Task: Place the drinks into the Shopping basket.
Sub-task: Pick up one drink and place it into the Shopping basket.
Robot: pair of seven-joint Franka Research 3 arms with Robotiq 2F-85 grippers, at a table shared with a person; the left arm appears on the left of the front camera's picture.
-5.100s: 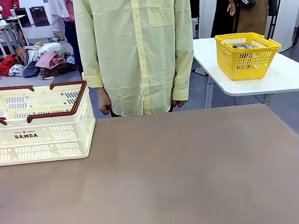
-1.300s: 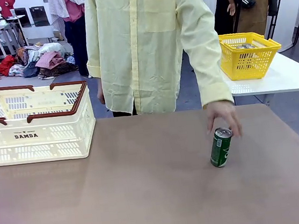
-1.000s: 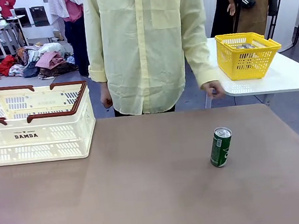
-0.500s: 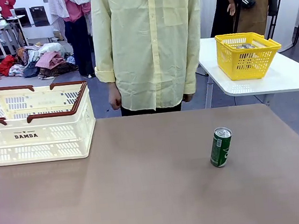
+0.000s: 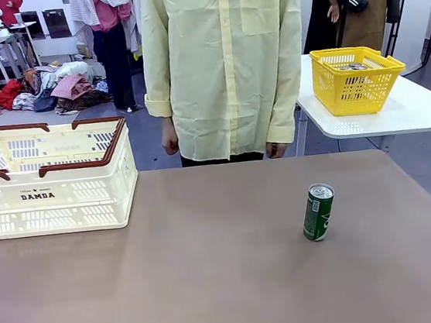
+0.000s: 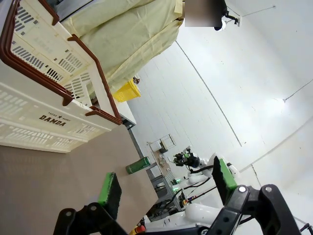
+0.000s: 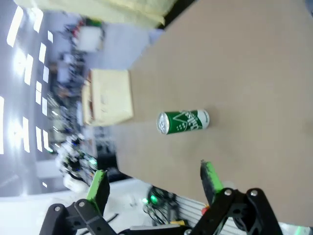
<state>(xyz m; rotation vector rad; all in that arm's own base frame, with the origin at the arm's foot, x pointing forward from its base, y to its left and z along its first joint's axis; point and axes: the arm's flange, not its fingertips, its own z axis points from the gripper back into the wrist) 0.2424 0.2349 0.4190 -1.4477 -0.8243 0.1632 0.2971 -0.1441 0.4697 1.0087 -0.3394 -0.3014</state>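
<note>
The green can [image 5: 319, 212] stands upright on the brown table [image 5: 214, 286], at about 3 o'clock from the table's middle in the front view, well apart from everything else. The right gripper [image 7: 155, 183] faces it with its jaws released and nothing between them.

The step in hand, as I judge it, is the reach. The pads should come in level on either side of the can's mid-body, below the top, and close squarely, since a slim tall can tips easily. The carry then goes toward 10 o'clock, over the brown rim of the Shopping basket [image 5: 50, 215].

The can is slim, green with white marks, with a silver top. The left gripper [image 6: 166, 183], near the basket, is spread wide and empty. A person [image 5: 224, 67] stands at 12 o'clock.
</note>
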